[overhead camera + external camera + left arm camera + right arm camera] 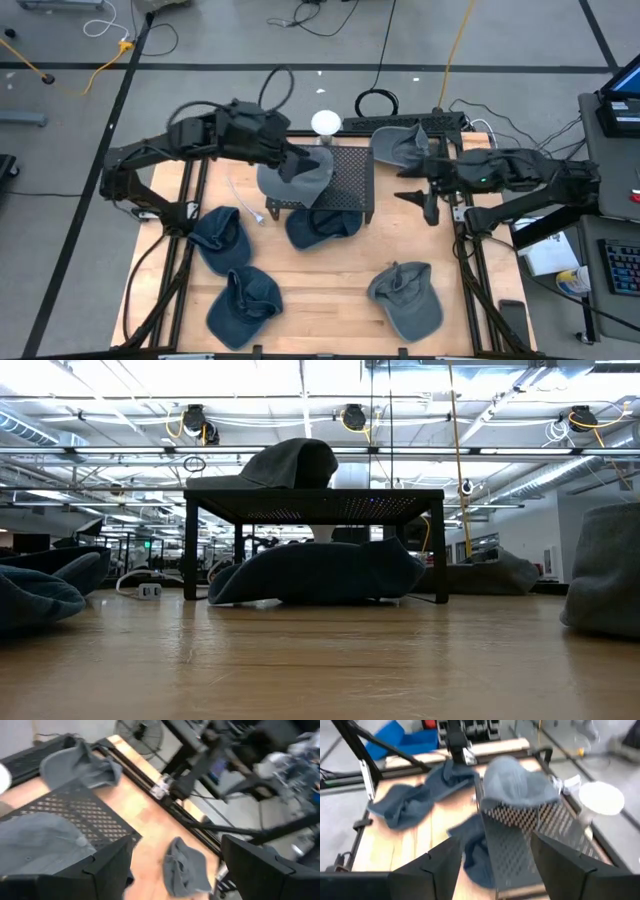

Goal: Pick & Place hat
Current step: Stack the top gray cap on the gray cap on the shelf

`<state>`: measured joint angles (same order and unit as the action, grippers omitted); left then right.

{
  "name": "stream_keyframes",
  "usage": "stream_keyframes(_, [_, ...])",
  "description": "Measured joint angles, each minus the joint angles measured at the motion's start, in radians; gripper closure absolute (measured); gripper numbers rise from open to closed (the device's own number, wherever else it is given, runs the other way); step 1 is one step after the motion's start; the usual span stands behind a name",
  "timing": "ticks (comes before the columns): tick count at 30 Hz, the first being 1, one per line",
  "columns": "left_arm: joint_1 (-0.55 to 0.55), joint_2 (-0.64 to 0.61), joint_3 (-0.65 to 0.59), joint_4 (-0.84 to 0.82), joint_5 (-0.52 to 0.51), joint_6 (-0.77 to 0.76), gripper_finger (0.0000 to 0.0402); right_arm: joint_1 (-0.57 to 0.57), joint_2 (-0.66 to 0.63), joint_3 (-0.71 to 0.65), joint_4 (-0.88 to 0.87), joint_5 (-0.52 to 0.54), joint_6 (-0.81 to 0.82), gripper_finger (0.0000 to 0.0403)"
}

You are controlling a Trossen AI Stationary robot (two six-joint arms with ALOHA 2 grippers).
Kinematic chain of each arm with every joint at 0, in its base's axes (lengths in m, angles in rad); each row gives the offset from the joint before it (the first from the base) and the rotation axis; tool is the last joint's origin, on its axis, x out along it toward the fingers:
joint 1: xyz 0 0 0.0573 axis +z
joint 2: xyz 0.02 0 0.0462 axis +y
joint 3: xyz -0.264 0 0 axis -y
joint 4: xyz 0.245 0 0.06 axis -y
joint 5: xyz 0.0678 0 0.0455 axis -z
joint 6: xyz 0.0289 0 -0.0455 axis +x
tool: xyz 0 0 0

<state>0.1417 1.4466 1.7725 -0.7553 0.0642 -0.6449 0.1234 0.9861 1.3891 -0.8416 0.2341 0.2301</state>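
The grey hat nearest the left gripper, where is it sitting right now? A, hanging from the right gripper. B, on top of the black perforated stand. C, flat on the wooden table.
B: the grey hat rests on the black perforated stand, clear in the low view.

Grey hat [296, 180] on rack [350, 190], apparently released.

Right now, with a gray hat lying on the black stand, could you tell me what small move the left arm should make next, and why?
Probably lift the left gripper up and away. Its fingers stand open with nothing between them, and the gray hat rests on the black stand, so this placement looks finished. The right gripper waits open beside the stand.
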Motion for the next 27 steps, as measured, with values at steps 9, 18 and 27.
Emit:
stream_keyframes(9, [-0.005, -0.094, 0.000, 0.002, 0.112, 0.211, 0.0096, 0.000, 0.078, 0.000, -0.104, -0.070, 0.144, 0.0145])
stream_keyframes(18, [-0.042, -0.190, -0.003, 0.004, 0.086, 0.410, 0.0119, 0.000, 0.141, 0.000, -0.155, -0.158, 0.178, 0.0145])
stream_keyframes(27, [-0.060, -0.342, -0.152, 0.054, 0.020, 0.483, 0.0108, 0.000, 0.163, 0.000, -0.159, -0.158, 0.170, 0.0145])
